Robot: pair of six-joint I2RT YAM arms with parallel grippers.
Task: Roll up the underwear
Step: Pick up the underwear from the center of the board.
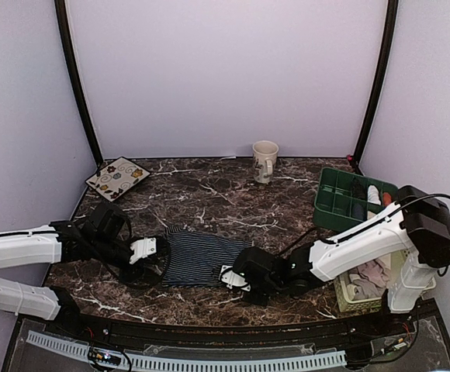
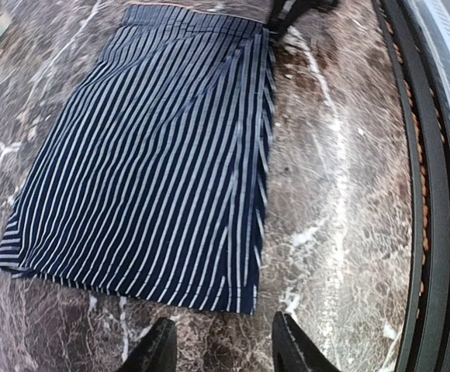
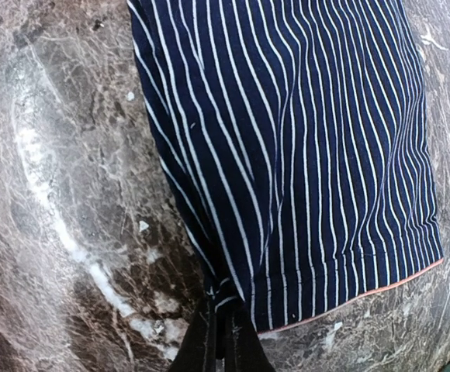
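Two-arm workstation, seen from above and from both wrists. The right gripper [image 3: 223,314] is closed tight, its two dark fingers pinching the near corner of the underwear [image 3: 302,155] where the hem bunches up between them. The left gripper [image 2: 223,345] stands partly open, fingers apart with nothing between them, just short of the opposite end of the cloth and not touching it (a strip of bare stone shows between fingertips and hem).

The garment is the dark navy one with thin white stripes. It lies flat and spread out at the front middle of the table [image 1: 209,198], between the two grippers. Its long axis runs left to right, from one gripper to the other, and the stripes follow that axis. A thin orange-pink edge trims the end at the right gripper.

The surface is dark brown marble with white veins. On it stand a beige mug [image 1: 265,160] at the rear centre, a patterned plate [image 1: 117,177] at the rear left, a green tray [image 1: 335,203] at the right and, nearer, a pale basket [image 1: 349,298] holding pinkish cloth. Pale lilac walls [image 1: 225,70] with black poles [image 1: 77,77] enclose the space.
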